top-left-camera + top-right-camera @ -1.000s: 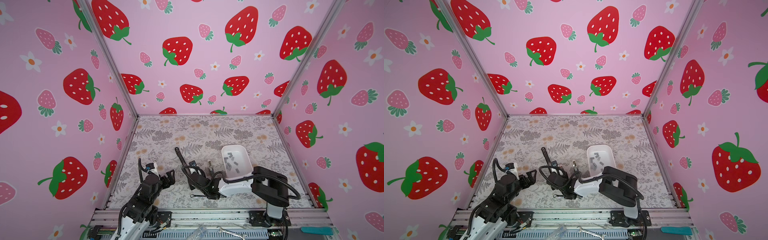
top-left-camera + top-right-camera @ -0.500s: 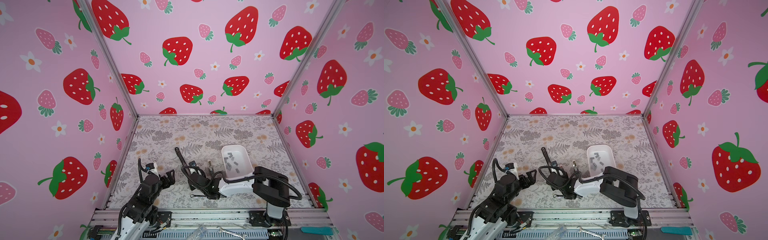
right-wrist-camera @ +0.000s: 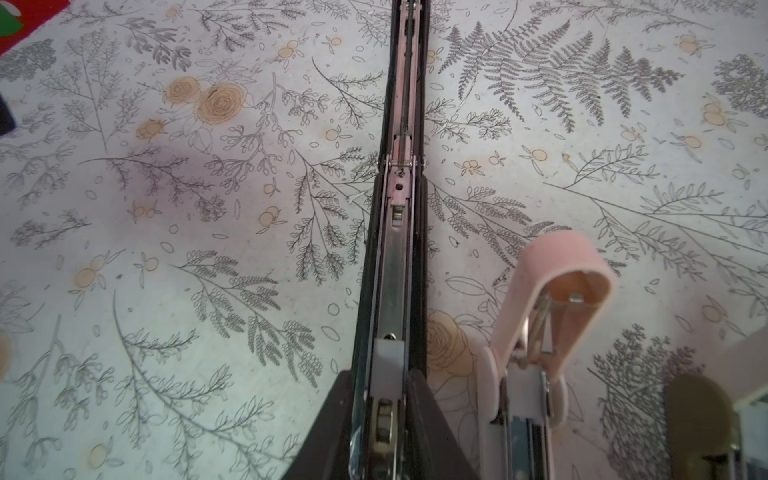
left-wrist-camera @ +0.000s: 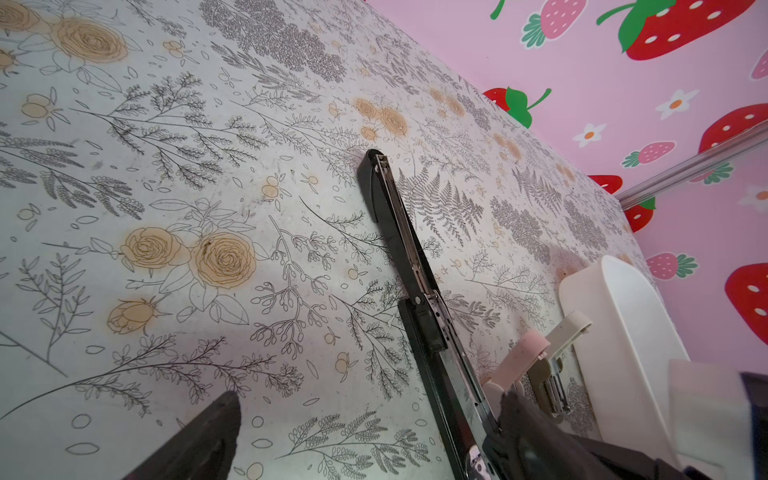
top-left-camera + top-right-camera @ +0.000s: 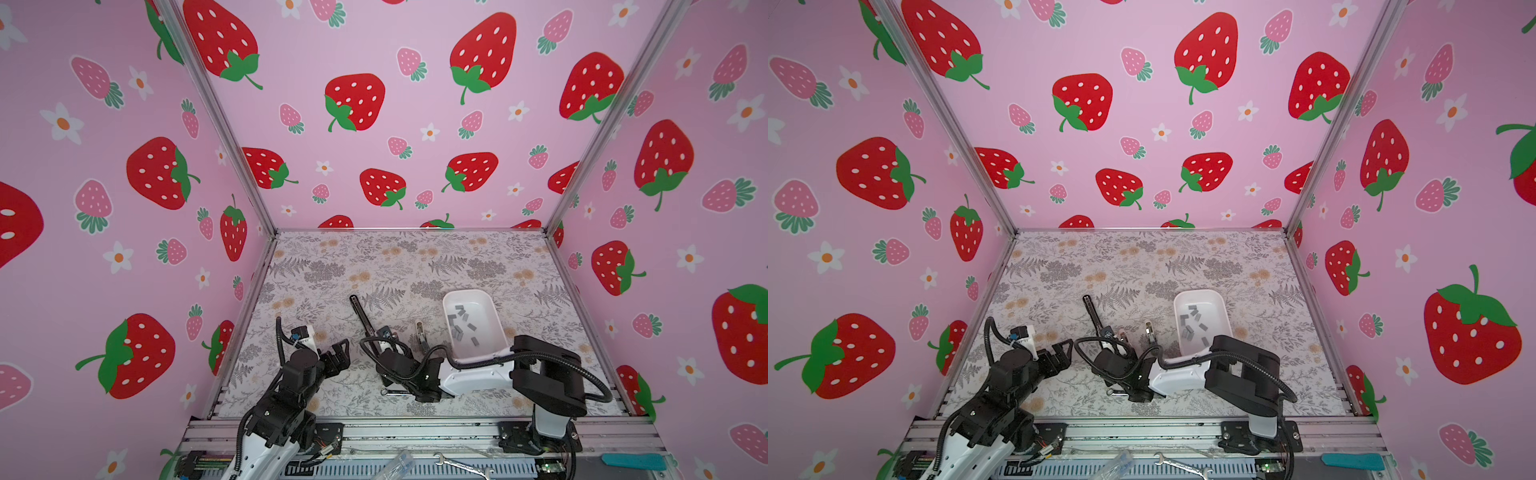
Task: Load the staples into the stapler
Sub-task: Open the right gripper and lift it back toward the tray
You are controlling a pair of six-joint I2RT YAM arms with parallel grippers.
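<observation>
Staples [image 5: 462, 323]: loose grey strips, most lying inside the white tray [image 5: 494, 328], scattered over its floor; one is in the black stapler's magazine. The black stapler [image 5: 362, 316] lies flat on the floral mat [image 5: 415, 266] to the left of the tray in both top views, hinged wide open, metal magazine channel facing up. Between it and the tray sit two mini staplers, a pink one [image 3: 557, 282] with its lid raised and a beige one [image 4: 569, 328] just beside the tray wall. The right gripper [image 3: 380, 374] is down at the black stapler's near end, one finger close along each side of the magazine. I cannot tell whether the fingers press on it or merely flank it. The left gripper [image 5: 337, 355] hangs farther left of the tray than the stapler, fingers spread wide apart, holding nothing, off the mat.
</observation>
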